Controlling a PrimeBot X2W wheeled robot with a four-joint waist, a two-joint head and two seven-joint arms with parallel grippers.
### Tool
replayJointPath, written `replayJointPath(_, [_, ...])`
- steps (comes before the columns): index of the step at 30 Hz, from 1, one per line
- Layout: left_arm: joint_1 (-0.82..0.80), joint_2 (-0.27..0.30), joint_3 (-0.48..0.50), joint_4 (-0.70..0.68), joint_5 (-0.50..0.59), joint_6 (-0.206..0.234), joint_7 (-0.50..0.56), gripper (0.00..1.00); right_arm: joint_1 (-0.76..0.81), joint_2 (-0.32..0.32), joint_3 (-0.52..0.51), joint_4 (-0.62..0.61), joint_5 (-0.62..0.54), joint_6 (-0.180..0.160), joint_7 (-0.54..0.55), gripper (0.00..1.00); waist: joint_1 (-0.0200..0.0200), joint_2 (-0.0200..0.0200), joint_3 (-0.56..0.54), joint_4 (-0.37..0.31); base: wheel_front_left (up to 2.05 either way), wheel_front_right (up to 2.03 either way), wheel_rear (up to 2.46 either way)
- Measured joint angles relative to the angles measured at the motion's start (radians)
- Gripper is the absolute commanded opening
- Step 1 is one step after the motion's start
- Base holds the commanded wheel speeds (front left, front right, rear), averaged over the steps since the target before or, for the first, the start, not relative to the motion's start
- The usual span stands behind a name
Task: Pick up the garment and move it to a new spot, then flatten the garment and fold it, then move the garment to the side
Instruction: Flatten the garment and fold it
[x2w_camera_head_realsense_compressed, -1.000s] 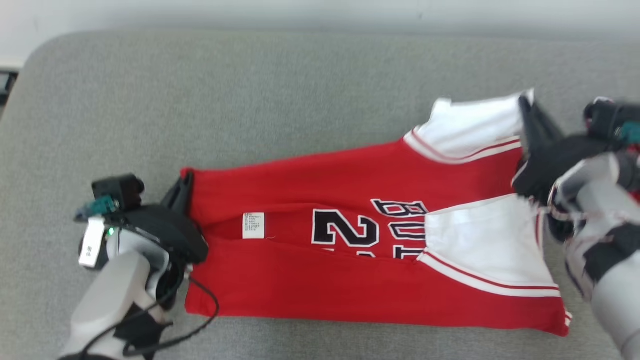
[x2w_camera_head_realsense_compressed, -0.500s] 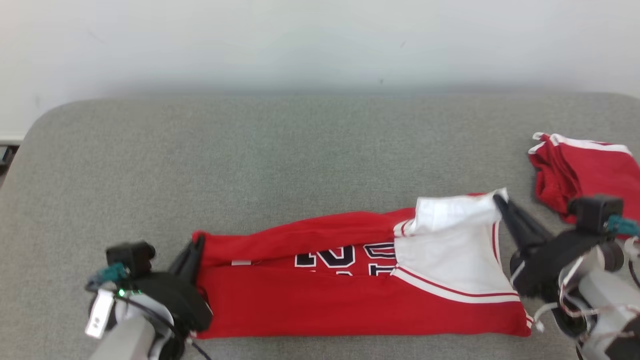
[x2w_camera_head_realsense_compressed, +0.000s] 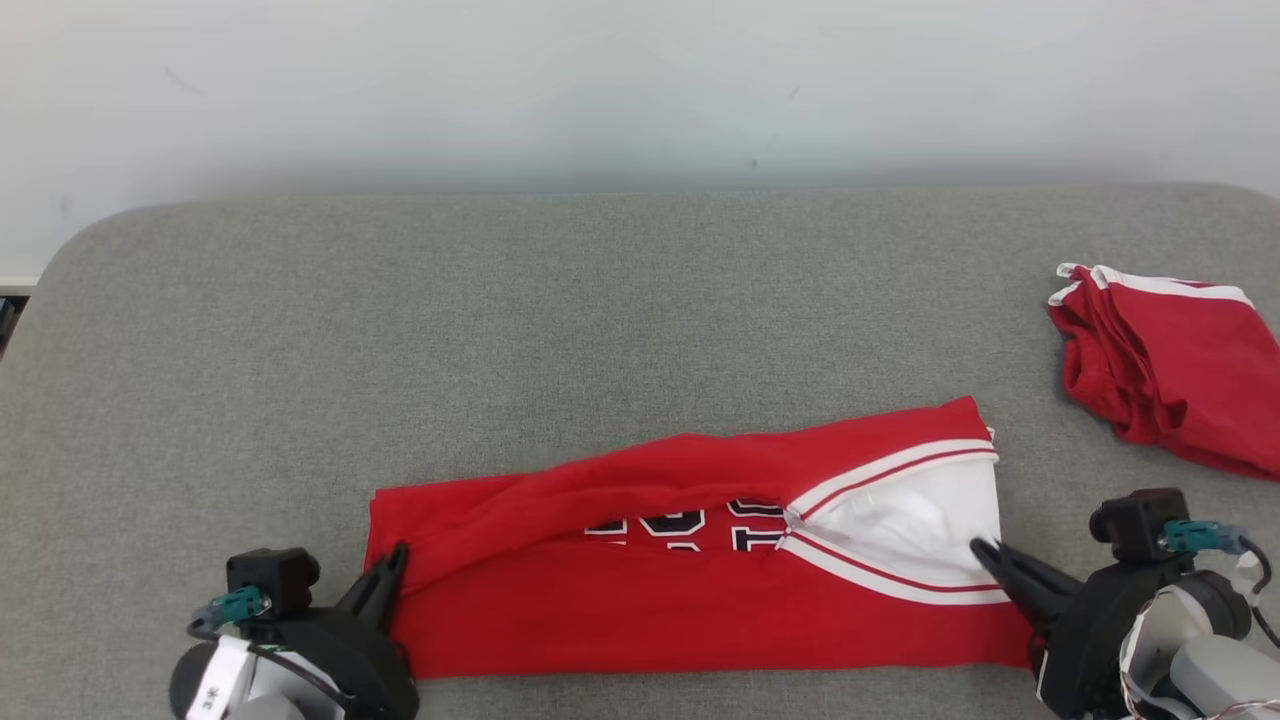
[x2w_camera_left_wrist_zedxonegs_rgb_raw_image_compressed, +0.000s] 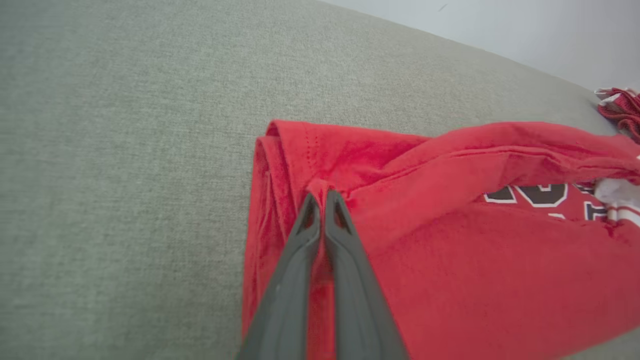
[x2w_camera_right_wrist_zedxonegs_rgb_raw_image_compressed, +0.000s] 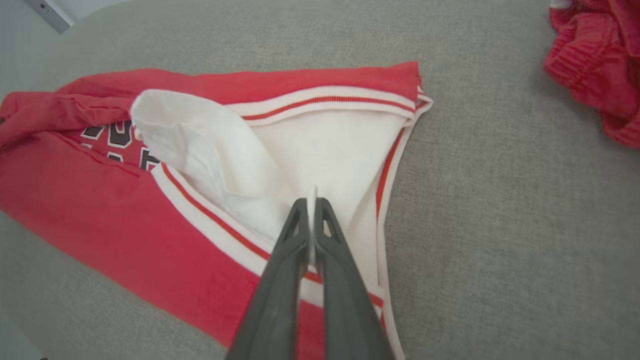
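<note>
Red garment (x2w_camera_head_realsense_compressed: 700, 610) — lengthwise on grey surface (x2w_camera_head_realsense_compressed: 500, 320)

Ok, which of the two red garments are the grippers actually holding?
The long red jersey with black lettering, pinched at its ends by the left gripper and right gripper. The crumpled red garment lies apart, untouched.

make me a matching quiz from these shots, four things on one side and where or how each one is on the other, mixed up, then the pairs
1 left gripper
2 right gripper
3 jersey
4 second red garment

a bunched at the far right of the grey surface
b shut on the jersey's white part
c folded lengthwise, lying between both grippers
d shut on the jersey's red end

Pairs: 1-d, 2-b, 3-c, 4-a
</note>
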Motion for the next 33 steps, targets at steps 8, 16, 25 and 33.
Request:
replayJointPath(8, [-0.009, 0.008, -0.002, 0.008, 0.015, 0.031, 0.004, 0.00, -0.002, -0.002, 0.034, 0.036, -0.011, 0.000, 0.044, 0.00, 0.0000, 0.0000, 0.008, 0.003, 0.00, 0.00, 0.00])
replayJointPath(16, [-0.015, 0.007, -0.012, 0.031, 0.034, 0.042, 0.004, 1.00, -0.009, 0.009, 0.040, 0.070, 0.009, 0.000, 0.053, 1.00, 0.0000, 0.0001, -0.006, 0.007, 0.00, 0.00, 0.00])
replayJointPath(25, [0.016, 0.016, 0.027, 0.008, 0.021, 0.080, -0.040, 1.00, -0.006, 0.024, -0.024, 0.061, 0.116, 0.000, 0.003, 1.00, 0.0000, 0.0001, -0.052, 0.003, 0.00, 0.00, 0.00])
replayJointPath(33, [0.110, 0.022, 0.066, -0.098, 0.015, 0.141, -0.072, 1.00, 0.033, 0.017, -0.070, 0.055, 0.133, -0.002, -0.092, 1.00, -0.0001, 0.0001, -0.104, -0.007, 0.00, 0.00, 0.00])
